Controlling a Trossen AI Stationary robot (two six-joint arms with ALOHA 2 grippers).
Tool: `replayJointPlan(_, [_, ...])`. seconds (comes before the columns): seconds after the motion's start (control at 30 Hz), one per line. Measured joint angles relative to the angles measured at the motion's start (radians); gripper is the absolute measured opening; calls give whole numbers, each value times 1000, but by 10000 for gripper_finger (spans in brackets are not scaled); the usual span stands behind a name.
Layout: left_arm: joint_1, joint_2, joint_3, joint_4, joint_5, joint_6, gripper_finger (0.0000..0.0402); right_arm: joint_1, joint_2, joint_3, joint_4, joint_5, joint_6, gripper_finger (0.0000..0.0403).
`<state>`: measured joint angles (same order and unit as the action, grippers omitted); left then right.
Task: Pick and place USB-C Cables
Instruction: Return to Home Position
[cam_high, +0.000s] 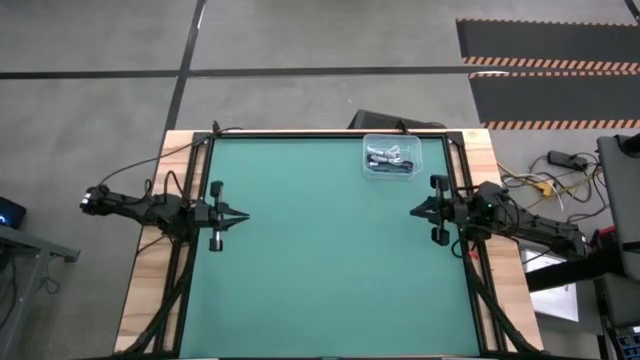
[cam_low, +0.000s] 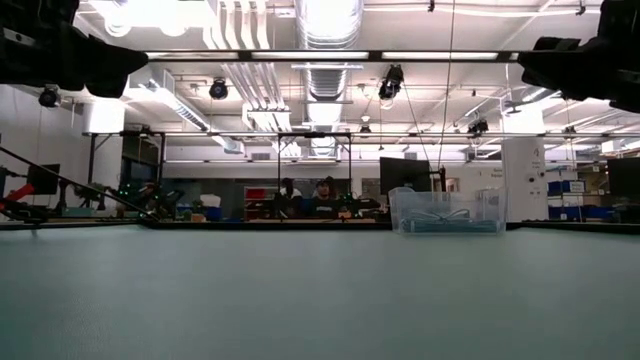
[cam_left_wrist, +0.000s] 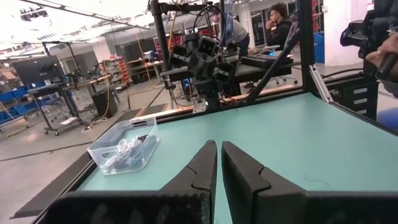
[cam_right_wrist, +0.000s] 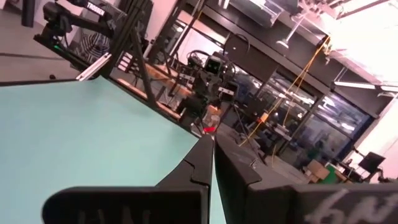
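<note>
USB-C cables (cam_high: 390, 158) lie bundled inside the transparent bin (cam_high: 417, 145), away from both grippers.
The bin sits at the green mat's (cam_high: 320, 270) far edge. The right gripper (cam_high: 412, 211), fingers pressed together, hovers near the bin. The left gripper (cam_high: 245, 215), likewise closed, is well apart from it across open mat.

At far right of the desk (cam_high: 320, 270): a bin (cam_high: 417, 146), with the USB-C cables (cam_high: 386, 158) in it. At mid left edge: the left claw (cam_high: 245, 216). At mid right edge, nearer than the bin: the right claw (cam_high: 412, 211).
</note>
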<state>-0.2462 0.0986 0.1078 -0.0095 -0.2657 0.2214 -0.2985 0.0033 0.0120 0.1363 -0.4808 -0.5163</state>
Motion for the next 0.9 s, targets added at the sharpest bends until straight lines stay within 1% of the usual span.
replayJointPlan(0.3, [0, 0, 0, 1, 0, 0, 9, 0, 48, 0, -6, 1, 57, 9])
replayJointPlan(0.57, [0, 9, 0, 0, 0, 0, 8, 0, 85, -1, -5, 2, 205, 9])
replayJointPlan(0.9, [0, 10, 0, 1, 0, 0, 8, 0, 85, -1, -5, 3, 210, 9])
